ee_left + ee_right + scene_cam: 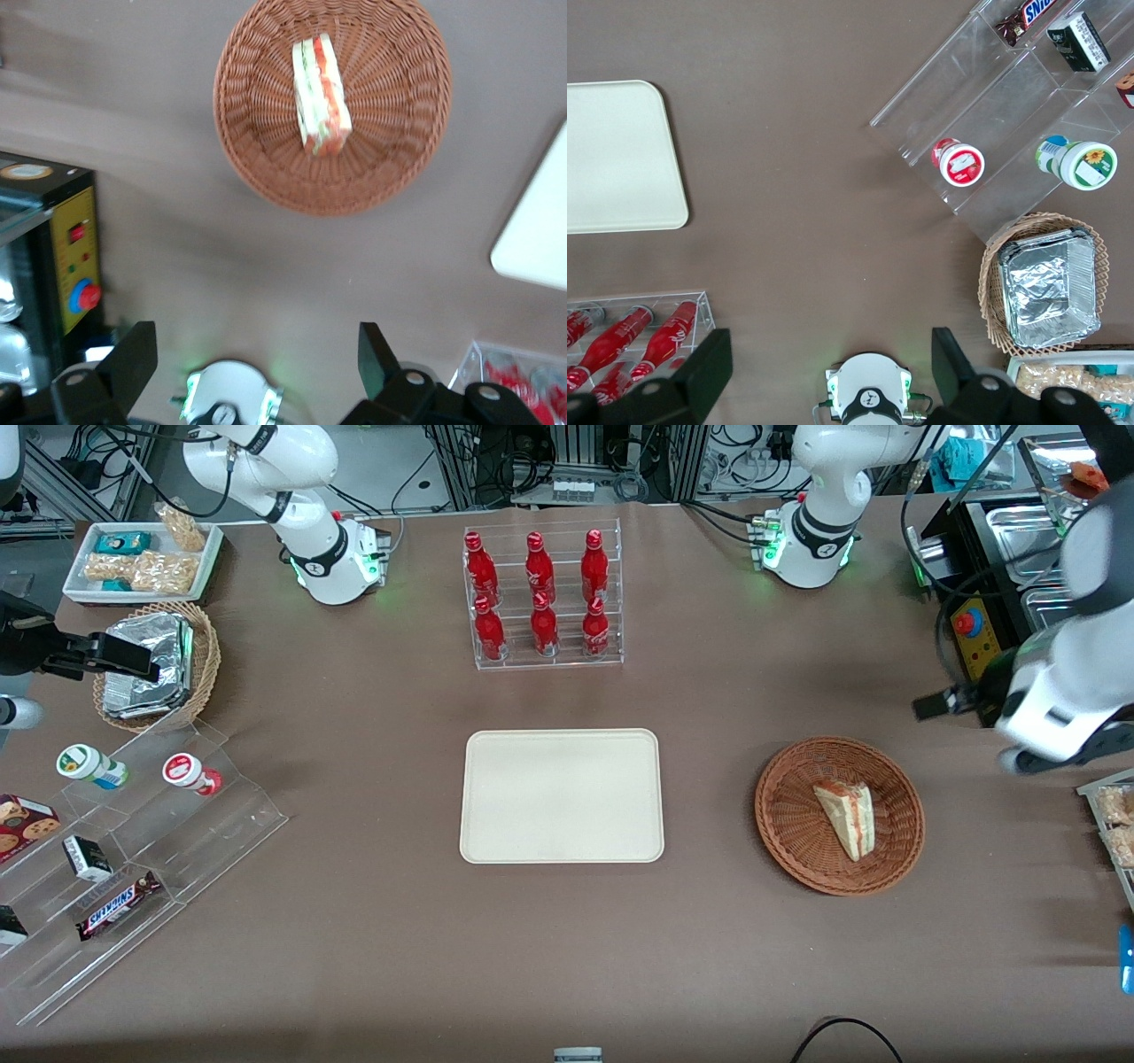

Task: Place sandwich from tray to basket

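Front view: 1 sandwich [850,819] lies in the round brown basket [784,815], on its woven bottom.
Basket: on the surface [567,948], beside the tray, toward the working arm's end.
Tray: 1 cream rectangle [563,797] with rounded corners.
End effector: the left arm's 1 end effector [941,704] is above the surface, near the yellow control panel [974,638], farther from the front camera than the basket and apart from it.
Fingers: 2 fingers [133,367], wide apart, holding 0 things.
Filling: red and green show between the white bread in the left wrist view.
Bottles: 6 red bottles [594,567] stand in 1 clear bin [611,662], farther from the front camera than the tray.
Foil package: 1 silver foil package [151,664] sits in a wicker basket [211,660] toward the parked arm's end.
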You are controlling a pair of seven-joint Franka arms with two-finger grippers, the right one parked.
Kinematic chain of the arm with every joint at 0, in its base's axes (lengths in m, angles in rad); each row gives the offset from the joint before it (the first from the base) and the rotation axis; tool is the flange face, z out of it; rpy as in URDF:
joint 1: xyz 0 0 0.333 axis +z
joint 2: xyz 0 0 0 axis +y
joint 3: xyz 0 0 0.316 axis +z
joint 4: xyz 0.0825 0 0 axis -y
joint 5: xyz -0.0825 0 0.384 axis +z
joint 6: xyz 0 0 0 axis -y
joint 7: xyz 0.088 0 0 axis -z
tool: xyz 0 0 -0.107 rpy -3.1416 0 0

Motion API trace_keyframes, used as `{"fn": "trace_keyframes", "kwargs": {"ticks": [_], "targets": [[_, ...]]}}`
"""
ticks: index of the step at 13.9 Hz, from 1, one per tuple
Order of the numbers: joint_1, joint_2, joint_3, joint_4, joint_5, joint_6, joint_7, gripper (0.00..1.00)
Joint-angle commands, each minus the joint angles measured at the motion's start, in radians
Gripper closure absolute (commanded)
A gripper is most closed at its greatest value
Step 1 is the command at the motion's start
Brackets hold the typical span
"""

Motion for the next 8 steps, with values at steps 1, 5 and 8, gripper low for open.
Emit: {"fn": "trace_keyframes", "kwargs": {"ticks": [1,5,8], "targets": [[0.004,0.015,-0.008,0.133,-0.003,-0.118,0.030,0.00],[-0.004,-0.017,-0.017,0.155,-0.006,-0.124,0.027,0.00],[-0.005,-0.057,-0.014,0.141,0.005,-0.175,0.023,0.00]]}}
